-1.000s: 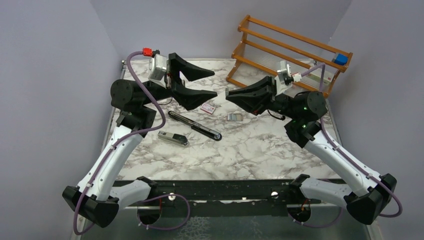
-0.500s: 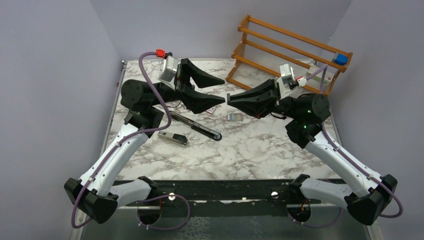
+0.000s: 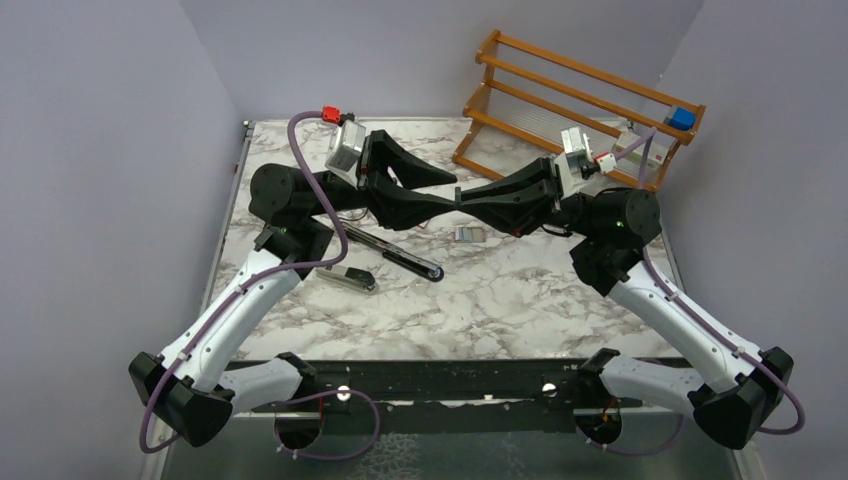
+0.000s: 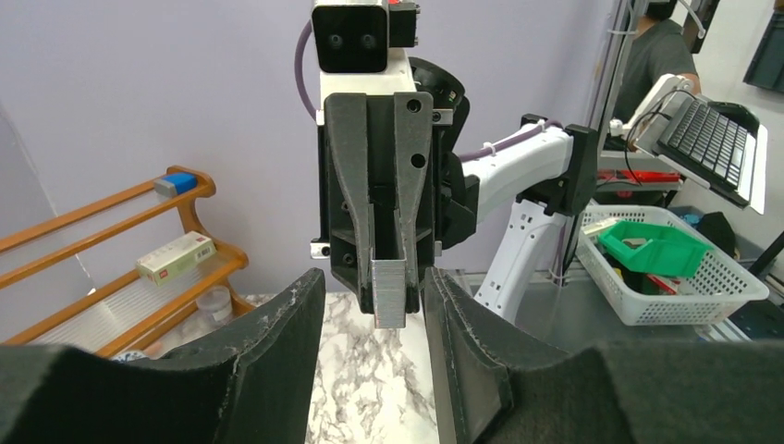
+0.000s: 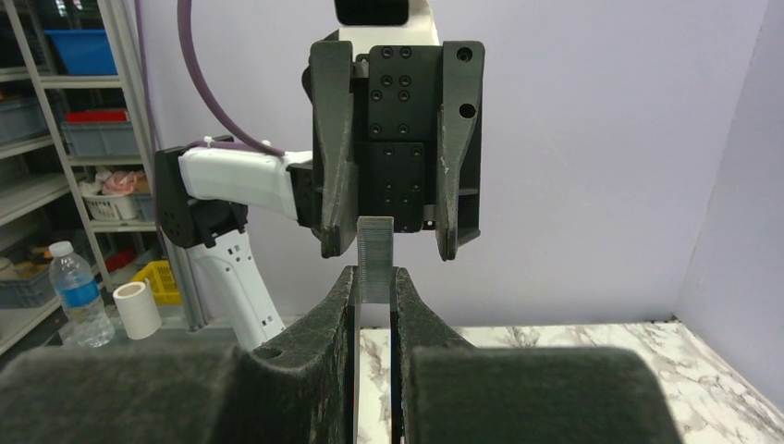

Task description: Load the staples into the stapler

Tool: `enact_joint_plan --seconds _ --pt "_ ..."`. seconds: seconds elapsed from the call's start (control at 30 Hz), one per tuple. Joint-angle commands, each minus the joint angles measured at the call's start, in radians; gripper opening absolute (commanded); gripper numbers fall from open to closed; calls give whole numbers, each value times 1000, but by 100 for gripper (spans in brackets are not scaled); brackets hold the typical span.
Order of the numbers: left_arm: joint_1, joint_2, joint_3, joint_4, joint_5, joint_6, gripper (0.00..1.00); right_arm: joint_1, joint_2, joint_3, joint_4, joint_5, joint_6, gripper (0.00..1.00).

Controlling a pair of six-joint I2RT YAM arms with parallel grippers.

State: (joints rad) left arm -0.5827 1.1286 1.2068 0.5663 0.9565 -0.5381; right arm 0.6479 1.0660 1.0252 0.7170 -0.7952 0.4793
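Closing left fingers [image 4: 277,344] around staple strip [image 4: 389,294]

- Robotics lab, by every sign.
- The work cell was boxed in by plain lavender walls [image 3: 100,150], with a marble-patterned surface [image 3: 480,290] inside.
- Two white-and-black robot arms, the left arm [image 3: 240,310] and the right arm [image 3: 680,320], were bolted to a black rail [image 3: 440,385] at the near edge and trailed purple cables.
- A wooden rack [image 3: 580,90] stood at the far right corner.
- The right wrist view showed metal shelving [image 5: 55,139] beyond the cell, with a blue bin [image 5: 83,51], a water bottle [image 5: 79,296] and a tape roll [image 5: 136,310].
- The left wrist view showed a laptop [image 4: 716,139], a white mesh basket [image 4: 689,296] holding a green bin [image 4: 652,248], and a person [image 4: 661,55] partly in view.
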Motion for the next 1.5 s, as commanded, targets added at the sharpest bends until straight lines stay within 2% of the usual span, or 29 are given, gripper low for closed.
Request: enact_joint_plan --seconds 0.0,0.53,0.77,1.2,1.27,1.47 --pt "-8 -9 3 36 -8 11 47 -2 2 -1 24 -20 6 10" --pt "-22 5 2 38 1 10 45 -3 19 1 15 -21 -1 10" --pt "-25 13 5 39 10 9 28 -2 17 0 14 -18 0 10" --pt "-26 17 11 39 21 5 8 -2 -2 -1 -11 20 -32 14" --pt "-26 17 11 39 22 6 6 -2 -4 1 -14 22 -34 20" --pt "-26 35 25 39 49 0 1 -3 -35 -9 -65 45 -92 52"
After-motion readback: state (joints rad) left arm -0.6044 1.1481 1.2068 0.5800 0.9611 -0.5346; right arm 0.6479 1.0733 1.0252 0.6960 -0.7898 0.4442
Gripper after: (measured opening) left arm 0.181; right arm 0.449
